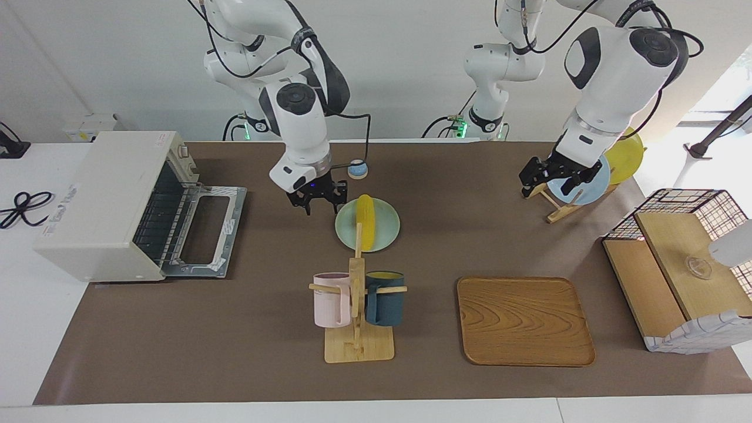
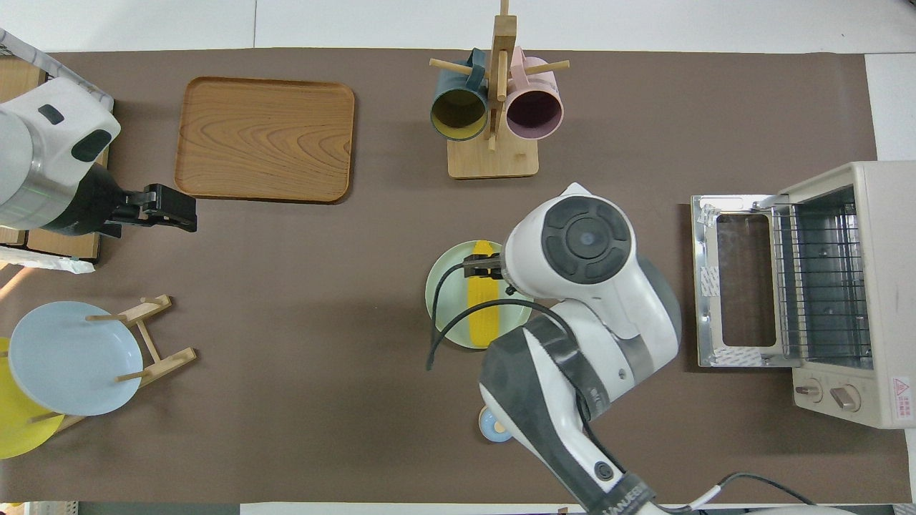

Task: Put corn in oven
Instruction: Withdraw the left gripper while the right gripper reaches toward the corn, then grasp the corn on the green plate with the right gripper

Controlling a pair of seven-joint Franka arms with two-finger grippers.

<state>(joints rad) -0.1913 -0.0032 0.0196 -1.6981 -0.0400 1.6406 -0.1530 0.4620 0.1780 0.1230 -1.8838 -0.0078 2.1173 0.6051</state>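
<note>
Yellow corn point(image 1: 366, 222) lies on the pale green plate point(image 1: 385, 235). Oven point(image 1: 111, 202) door down. Right gripper point(image 1: 316, 202), fingers apart, hangs above the plate. Left gripper point(image 1: 557, 178), fingers apart, waits over the plate rack point(image 1: 555, 202).

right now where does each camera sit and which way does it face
Facing view: high across the table, looking at the robots; both arms are cut off at the top, right gripper beside the corn, left gripper by the plate rack.
Overhead view: above the robots' end, looking steeply down; right arm enters from below, left arm from the left.
Shared: corn, open oven.
</note>
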